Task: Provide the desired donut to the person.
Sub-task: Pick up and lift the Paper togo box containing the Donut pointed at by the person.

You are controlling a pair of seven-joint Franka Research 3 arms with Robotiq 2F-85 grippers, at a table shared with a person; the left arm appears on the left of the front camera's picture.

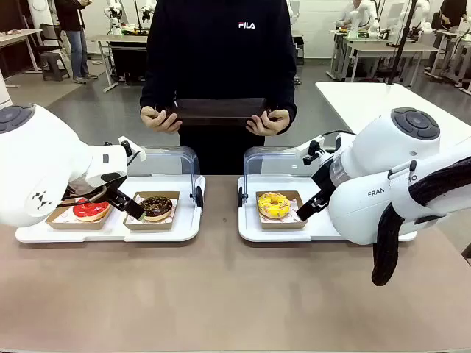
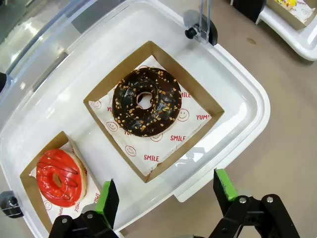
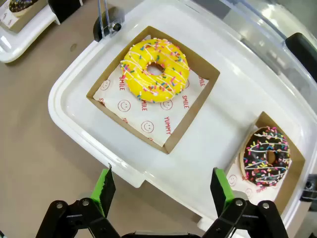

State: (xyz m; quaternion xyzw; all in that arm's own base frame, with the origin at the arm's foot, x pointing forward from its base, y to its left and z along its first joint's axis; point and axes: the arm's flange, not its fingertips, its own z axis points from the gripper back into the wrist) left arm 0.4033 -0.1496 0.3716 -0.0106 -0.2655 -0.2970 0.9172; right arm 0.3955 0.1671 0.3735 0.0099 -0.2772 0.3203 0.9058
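1. Nothing marks the desired donut: the person (image 1: 221, 51) stands at the far edge of the table (image 1: 221, 294), the person's hands (image 1: 158, 118) holding one dark tray (image 1: 217, 110) and pointing at nothing
2. I count four donuts, each in its own cardboard box (image 2: 195, 140), on two white trays with clear lids raised
3. The left white tray (image 2: 252, 99) carries a red-glazed donut (image 2: 58, 177) and a chocolate donut with nut crumbs (image 2: 145, 101); the right white tray (image 3: 64, 106) carries a yellow sprinkled donut (image 3: 155, 70) and a chocolate donut with coloured sprinkles (image 3: 267, 157)
4. The robot's left hand (image 2: 166, 193) hovers spread wide over the near rim of the left white tray, just short of the nut-crumb donut, pinching nothing; the robot's right hand (image 3: 162, 186) hangs equally spread over the near rim of the right white tray, also pinching nothing
5. A donut is probably light, soft and sticky-glazed, so pinching it would likely mar it; the stiffer box wall looks the better place to take hold, kept level
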